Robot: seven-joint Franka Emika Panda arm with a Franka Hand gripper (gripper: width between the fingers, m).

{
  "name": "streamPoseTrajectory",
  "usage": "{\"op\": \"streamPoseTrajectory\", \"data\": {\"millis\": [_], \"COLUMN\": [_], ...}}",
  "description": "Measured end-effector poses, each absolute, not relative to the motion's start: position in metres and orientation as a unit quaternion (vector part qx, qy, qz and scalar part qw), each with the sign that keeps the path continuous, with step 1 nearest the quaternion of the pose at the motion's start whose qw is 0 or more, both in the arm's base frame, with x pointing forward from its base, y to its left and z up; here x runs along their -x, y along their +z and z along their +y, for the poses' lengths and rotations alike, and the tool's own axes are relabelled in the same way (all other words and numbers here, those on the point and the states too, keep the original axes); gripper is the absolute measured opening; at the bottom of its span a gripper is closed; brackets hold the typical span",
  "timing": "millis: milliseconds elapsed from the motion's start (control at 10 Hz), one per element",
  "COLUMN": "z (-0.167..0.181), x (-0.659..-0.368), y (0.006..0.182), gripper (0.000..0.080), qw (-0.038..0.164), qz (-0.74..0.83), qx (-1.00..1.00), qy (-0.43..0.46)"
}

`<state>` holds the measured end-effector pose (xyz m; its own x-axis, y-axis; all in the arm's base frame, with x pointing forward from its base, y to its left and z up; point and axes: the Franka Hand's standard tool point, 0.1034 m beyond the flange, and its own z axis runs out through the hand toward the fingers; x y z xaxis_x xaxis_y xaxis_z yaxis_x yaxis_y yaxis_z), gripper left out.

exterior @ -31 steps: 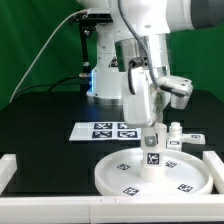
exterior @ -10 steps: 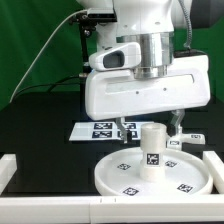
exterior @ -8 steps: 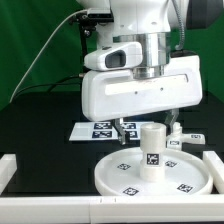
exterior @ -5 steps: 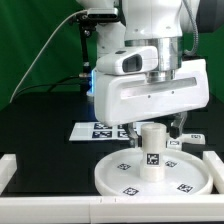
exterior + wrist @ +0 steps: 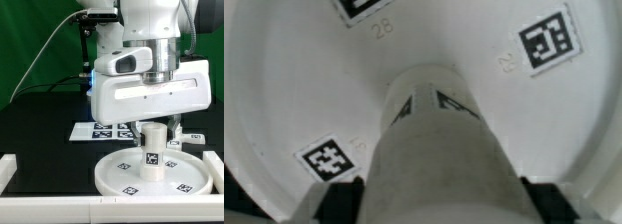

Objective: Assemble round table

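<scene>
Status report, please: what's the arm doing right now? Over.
Gripper shut on post, pads against both sides. Post upright at middle of round disc. Nothing in the way.

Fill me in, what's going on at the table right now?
The arm's gripper sits right over the post, which stands upright near the middle of the round disc. In the wrist view its fingers flank the post and look closed against both sides, so it seems to be gripping it. The disc lies flat on the black table, with the marker board behind it.
</scene>
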<state>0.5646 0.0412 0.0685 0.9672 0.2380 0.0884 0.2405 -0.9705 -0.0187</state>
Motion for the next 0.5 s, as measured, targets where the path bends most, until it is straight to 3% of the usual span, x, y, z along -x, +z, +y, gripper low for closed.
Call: {"op": "streamPoseTrajectory", "data": {"millis": [500], "z": [0.0388], "x": [-0.5663], "y": [0.0684], "gripper": [0.0403], "qw": [0.018], "qz": [0.170], "qx": [0.984], "qy": [-0.054]}}
